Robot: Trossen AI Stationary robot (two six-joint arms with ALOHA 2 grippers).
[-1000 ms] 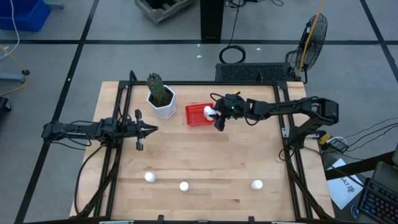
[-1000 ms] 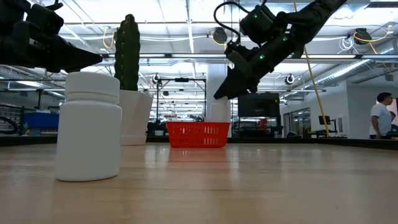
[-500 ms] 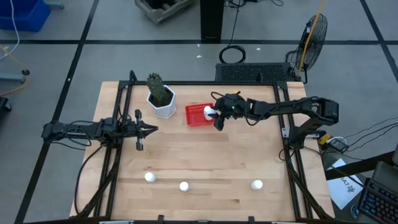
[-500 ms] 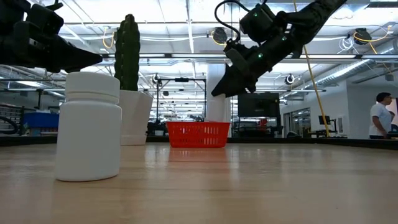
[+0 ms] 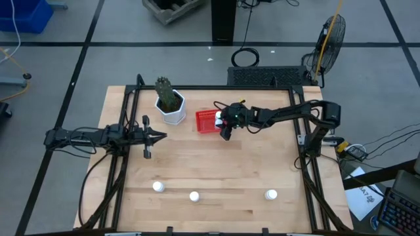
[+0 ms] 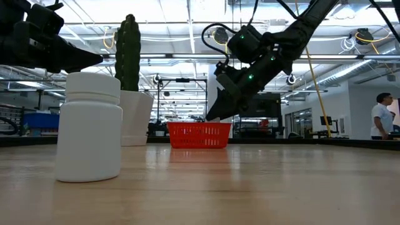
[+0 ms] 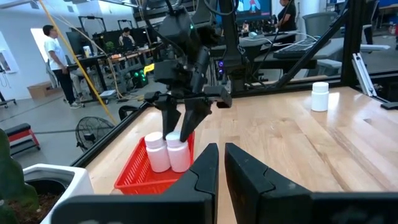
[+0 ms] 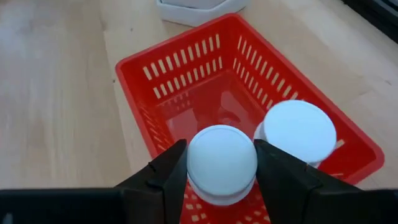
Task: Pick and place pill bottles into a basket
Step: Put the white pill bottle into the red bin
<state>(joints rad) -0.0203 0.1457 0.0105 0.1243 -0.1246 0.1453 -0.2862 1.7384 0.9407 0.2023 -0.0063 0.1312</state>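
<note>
My right gripper [image 5: 222, 120] is over the red mesh basket [image 5: 207, 121] at the far middle of the table, shut on a white pill bottle [image 8: 222, 163]. A second bottle [image 8: 300, 132] stands in the basket beside it. Three more bottles [image 5: 158, 186] [image 5: 194, 195] [image 5: 271, 194] stand upright near the table's near edge. My left gripper [image 5: 162, 136] hangs shut and empty at the left, clear of them all. My right gripper pinches the bottle's top at the cap's two sides [image 8: 194, 167] between its two fingers [image 8: 163, 179]. The fingers come from the upper right, slanting down. The bottle is upright and down between the basket's walls [image 7: 178, 155]; whether it stands on the basket floor cannot be told.
A white hexagonal pot with a green cactus [image 5: 170, 105] stands just left of the basket. Black frame rails run along the table's left and right sides [image 5: 125, 131]. Bare wood lies between the basket and the front row of bottles. A person [image 6: 382, 119] stands beyond the table.
My right gripper has gone a little toward the table's left edge and down, carrying the bottle from above the basket's right end down between its walls beside the other bottle. It has stayed shut on the bottle.
</note>
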